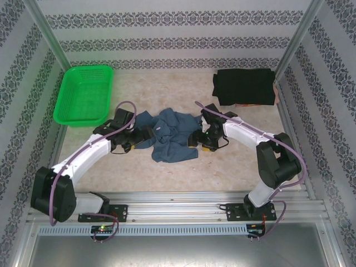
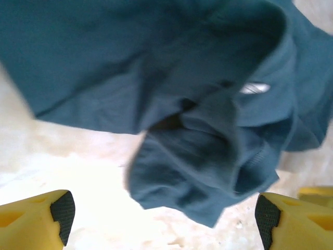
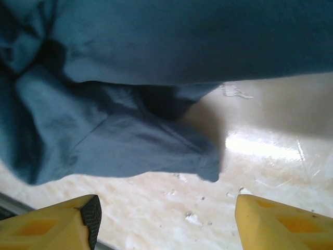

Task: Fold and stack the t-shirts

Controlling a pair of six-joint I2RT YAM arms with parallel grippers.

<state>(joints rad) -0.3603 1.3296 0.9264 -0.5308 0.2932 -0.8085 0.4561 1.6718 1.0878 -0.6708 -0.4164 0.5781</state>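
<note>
From above: blue shirt (image 1: 172, 136) crumpled in the middle of the table (image 1: 222, 167), left hand (image 1: 146, 136) at its left edge and right hand (image 1: 196, 139) at its right edge; black shirt (image 1: 245, 87) folded at the far right corner, green basket (image 1: 84, 94) at the far left corner. From the left wrist: fingers (image 2: 62, 211) spread wide, gripping nothing, bunched blue cloth just ahead over bare table. From the right wrist: fingers (image 3: 91, 213) likewise apart and empty, a fold of the shirt lying just beyond them.

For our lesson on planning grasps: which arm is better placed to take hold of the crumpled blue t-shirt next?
Probably left. A fold of the blue t-shirt reaches down between the open left fingers in that wrist view; the open right fingers face bare table, the cloth just ahead.
</note>
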